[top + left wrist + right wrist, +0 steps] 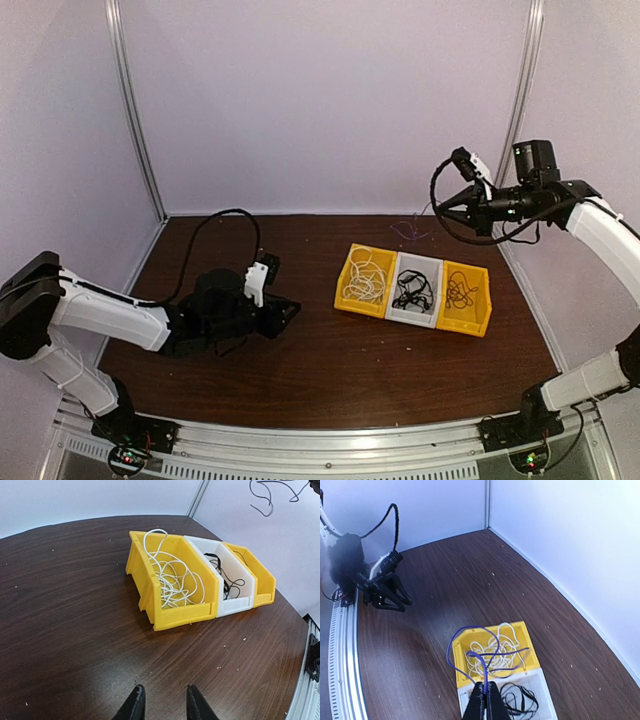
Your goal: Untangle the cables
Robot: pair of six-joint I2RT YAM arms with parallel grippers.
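The brown table [330,370] holds three bins in a row. The left yellow bin [150,587] has the white cable [172,577]. The white bin [235,602] and far yellow bin [265,582] hold black cables [412,290], I think. The right gripper [485,700] pinches a purple cable [465,640] high up. The left gripper [163,702] is slightly apart, holding nothing. No writing shows.

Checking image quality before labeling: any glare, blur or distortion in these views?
Top external: soft overall, the purple cable barely resolves. Left wrist: sharp on the white cable, table edge bows from lens distortion. Right wrist: left arm blurred, window-like sheen on table.
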